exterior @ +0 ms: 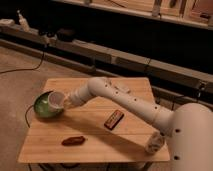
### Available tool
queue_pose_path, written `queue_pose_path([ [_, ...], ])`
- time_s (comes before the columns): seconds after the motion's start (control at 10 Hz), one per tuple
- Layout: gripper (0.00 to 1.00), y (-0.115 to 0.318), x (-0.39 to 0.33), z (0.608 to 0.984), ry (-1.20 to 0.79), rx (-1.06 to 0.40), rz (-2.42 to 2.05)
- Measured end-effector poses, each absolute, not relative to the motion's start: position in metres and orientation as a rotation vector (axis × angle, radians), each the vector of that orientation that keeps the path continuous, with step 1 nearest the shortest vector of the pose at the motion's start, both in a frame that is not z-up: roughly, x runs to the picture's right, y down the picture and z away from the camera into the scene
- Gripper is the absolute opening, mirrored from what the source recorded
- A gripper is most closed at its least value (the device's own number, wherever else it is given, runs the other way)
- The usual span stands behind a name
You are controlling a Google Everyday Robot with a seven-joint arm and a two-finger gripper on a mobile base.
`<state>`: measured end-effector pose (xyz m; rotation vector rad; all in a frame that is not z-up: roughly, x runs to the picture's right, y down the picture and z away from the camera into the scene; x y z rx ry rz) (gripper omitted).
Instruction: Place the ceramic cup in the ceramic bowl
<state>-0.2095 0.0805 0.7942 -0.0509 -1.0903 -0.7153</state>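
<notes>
The green ceramic bowl [44, 107] sits at the left edge of the wooden table [95, 142]. The pale white ceramic cup [56, 100] is roughly upright, mouth up, over the bowl's right part. My gripper [65, 102] is at the end of the white arm [125, 102], right behind the cup, and holds it above the bowl. Whether the cup touches the bowl cannot be told.
A dark rectangular bar [113, 119] lies near the table's middle. A reddish-brown oblong item [73, 141] lies toward the front. A pale flat item [121, 88] lies at the back behind the arm. A low dark shelf [100, 50] runs behind the table.
</notes>
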Motion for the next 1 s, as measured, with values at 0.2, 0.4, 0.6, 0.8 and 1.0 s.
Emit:
queue_pose_path([
  [0.2, 0.0, 0.078, -0.207, 0.801, -1.094, -0.065, -0.705],
  [0.4, 0.0, 0.082, -0.211, 0.808, -1.136, -0.088, -0.702],
  [0.6, 0.0, 0.088, -0.215, 0.815, -1.152, -0.149, -0.718],
  [0.8, 0.01, 0.095, -0.223, 0.822, -1.166, -0.237, -0.747],
  [1.0, 0.16, 0.1, -0.236, 0.824, -1.193, -0.308, -0.793],
])
